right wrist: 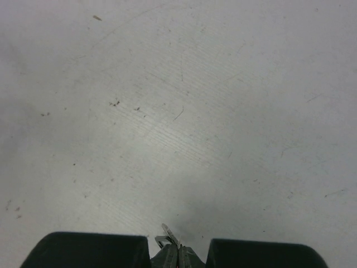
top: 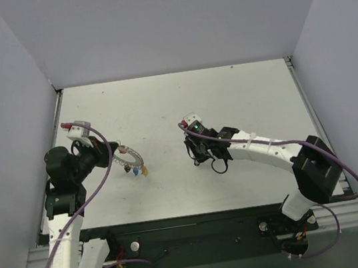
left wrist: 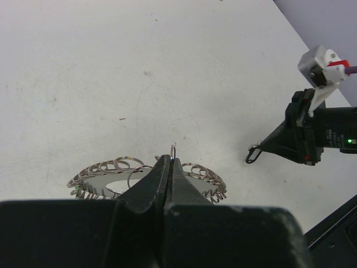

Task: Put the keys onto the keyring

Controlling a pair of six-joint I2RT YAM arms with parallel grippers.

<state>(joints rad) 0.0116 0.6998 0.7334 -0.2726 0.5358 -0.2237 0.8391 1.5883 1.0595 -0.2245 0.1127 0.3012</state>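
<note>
The keyring [left wrist: 203, 174], a thin silver wire ring fringed with small silver rings, is held up at the table's left. In the top view the keyring [top: 129, 157] carries blue and yellow tags [top: 139, 171] that dangle below it. My left gripper [left wrist: 170, 160] is shut on its wire, which pokes up between the tips. To the right, my right gripper [top: 196, 158] is shut on a small key [left wrist: 254, 154] with a dark head. The key's silver end [right wrist: 170, 235] juts from the shut jaws just above the table. The two grippers are several hand widths apart.
The white tabletop [top: 181, 100] is walled by grey panels at the back and sides. A black base rail [top: 200, 228] runs along the near edge. A purple cable [top: 101, 179] loops beside the left arm.
</note>
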